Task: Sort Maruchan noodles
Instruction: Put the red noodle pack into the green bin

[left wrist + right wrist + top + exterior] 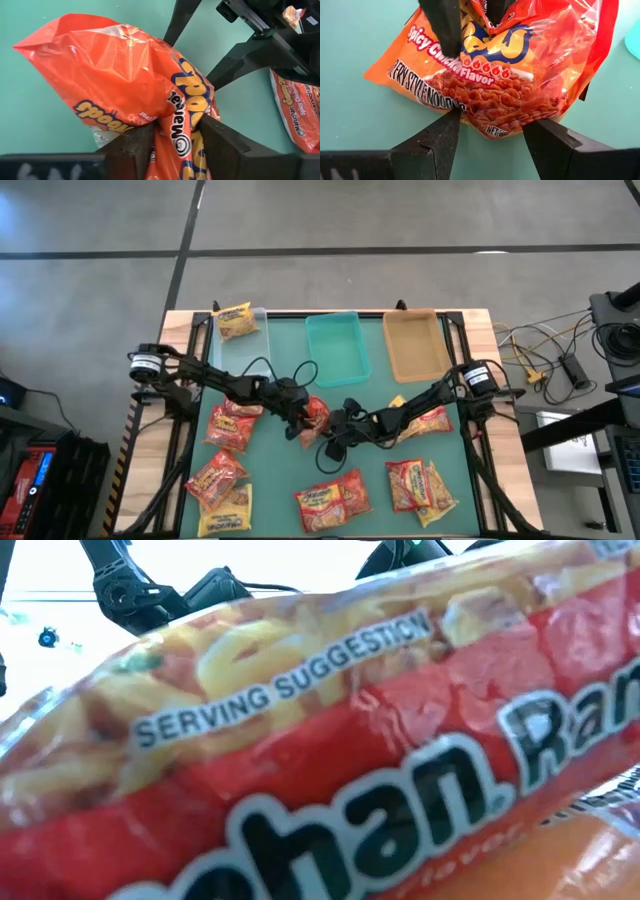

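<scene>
pinching the orange-red packet (125, 85) by its middle, my left gripper (175, 142) holds light, crinkly, slippery film; right gripper (490, 137) spread around its lower edge, not closed.

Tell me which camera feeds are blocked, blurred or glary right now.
Low view: a red noodle packet fills the frame, print blurred, bright window glare behind. Left wrist view: glare streaks on the orange packet in the left pincer. Right wrist and high views: clear.
</scene>
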Controlling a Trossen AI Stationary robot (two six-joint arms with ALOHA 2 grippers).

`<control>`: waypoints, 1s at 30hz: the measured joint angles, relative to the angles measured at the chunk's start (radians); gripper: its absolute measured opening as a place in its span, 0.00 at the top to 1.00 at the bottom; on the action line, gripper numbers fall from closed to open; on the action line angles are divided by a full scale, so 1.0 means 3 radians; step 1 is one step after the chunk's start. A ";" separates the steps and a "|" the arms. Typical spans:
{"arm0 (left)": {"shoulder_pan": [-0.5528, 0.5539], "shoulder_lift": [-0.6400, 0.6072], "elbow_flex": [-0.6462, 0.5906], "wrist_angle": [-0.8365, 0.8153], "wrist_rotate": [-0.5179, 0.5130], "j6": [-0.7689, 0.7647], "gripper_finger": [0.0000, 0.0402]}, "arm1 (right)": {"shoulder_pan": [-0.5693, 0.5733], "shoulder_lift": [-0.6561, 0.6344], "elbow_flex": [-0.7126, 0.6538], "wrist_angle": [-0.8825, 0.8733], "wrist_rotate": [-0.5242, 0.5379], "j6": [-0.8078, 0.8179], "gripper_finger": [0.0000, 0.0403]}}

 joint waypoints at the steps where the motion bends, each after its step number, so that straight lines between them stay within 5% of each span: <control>1: 0.0000 0.0000 0.0000 0.0001 -0.0002 0.0001 0.72 | 0.0000 0.0000 0.0000 0.0000 0.0001 -0.0002 0.50; 10: -0.0004 -0.0005 0.0004 0.0057 0.0012 0.0001 0.90 | -0.0015 -0.0124 0.0007 -0.0246 -0.0349 0.0249 0.50; 17: -0.0004 -0.0089 0.0001 0.0003 -0.0002 0.0028 0.91 | 0.0018 -0.0399 0.0018 -0.0859 -0.0718 0.0589 0.50; 30: -0.0003 -0.0146 0.0267 -0.0186 0.0039 0.0200 0.91 | 0.0035 -0.0557 0.0011 -0.1081 -0.1157 0.0857 0.50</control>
